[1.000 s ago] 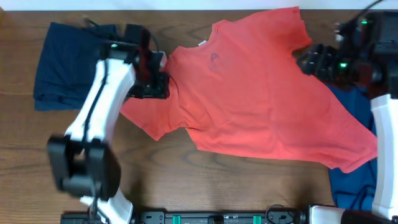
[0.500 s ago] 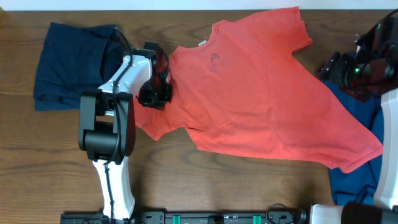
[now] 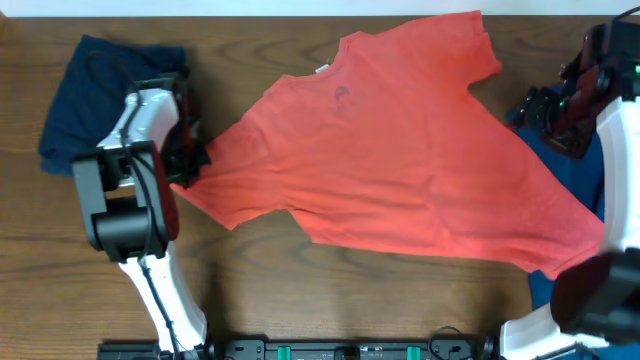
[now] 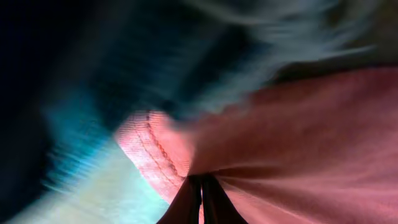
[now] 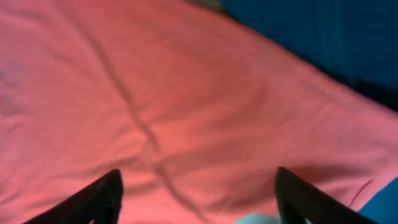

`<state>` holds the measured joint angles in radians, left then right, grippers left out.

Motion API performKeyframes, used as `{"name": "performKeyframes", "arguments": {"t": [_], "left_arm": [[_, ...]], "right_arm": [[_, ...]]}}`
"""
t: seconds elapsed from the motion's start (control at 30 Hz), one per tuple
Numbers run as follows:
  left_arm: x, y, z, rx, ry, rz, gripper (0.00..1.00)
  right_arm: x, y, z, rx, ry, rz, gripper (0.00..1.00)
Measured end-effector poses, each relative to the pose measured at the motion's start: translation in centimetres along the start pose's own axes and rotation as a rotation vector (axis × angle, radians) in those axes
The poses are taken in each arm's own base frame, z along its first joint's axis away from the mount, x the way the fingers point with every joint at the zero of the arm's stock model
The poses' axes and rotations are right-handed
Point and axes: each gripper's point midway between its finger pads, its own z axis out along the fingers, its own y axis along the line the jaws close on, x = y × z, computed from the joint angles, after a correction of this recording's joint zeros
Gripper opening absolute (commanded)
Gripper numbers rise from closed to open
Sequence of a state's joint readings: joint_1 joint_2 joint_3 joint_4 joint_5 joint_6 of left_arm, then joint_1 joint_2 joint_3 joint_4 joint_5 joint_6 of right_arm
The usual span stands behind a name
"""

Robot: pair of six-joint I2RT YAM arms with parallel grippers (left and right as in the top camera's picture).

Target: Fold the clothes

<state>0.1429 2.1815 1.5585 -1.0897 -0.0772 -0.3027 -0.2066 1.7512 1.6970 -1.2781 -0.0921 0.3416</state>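
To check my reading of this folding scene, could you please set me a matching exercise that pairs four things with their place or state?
Things:
1. T-shirt
2. navy garment
3. left gripper
4. right gripper

Place or state:
A. jaws open above red cloth
B. spread out in the middle
C. jaws shut on the T-shirt's sleeve
D. bunched at the far left

Pairs: 1-B, 2-D, 3-C, 4-A

The T-shirt is seen in plain coral-red, marked only by a small dark print on the chest and a white label at the neck. A navy garment is shown at the left and a brighter blue cloth at the right. The table is of grained dark brown wood. The left arm and right arm are cased in white, with black joints
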Motion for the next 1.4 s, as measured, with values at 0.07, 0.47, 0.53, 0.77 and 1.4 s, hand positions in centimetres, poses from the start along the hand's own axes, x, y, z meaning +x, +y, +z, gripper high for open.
{"name": "performKeyframes", "arguments": {"t": [0.07, 0.47, 0.53, 0.77, 1.4], "left_arm": [[0.0, 0.4, 0.1, 0.039, 0.023, -0.009, 0.06], [2.0, -3.3, -1.6, 0.148, 0.029, 0.151, 0.10], [2.5, -3.9, -3.1, 0.160, -0.002, 0.180, 0.10], [4.3, -5.7, -10.8, 0.232, -0.207, 0.273, 0.12], [8.4, -9.3, -13.1, 0.234, -0.248, 0.444, 0.25]], "right_arm": [[-1.3, -0.5, 2.0, 0.021, 0.001, 0.012, 0.53], [-5.9, -2.2, 14.2, 0.040, 0.024, 0.042, 0.63], [-6.0, -2.5, 15.7, 0.048, 0.033, 0.043, 0.63], [-6.1, -4.8, 19.2, 0.149, 0.042, 0.047, 0.38], [-7.2, -31.7, 12.4, 0.544, -0.021, 0.554, 0.34]]}}
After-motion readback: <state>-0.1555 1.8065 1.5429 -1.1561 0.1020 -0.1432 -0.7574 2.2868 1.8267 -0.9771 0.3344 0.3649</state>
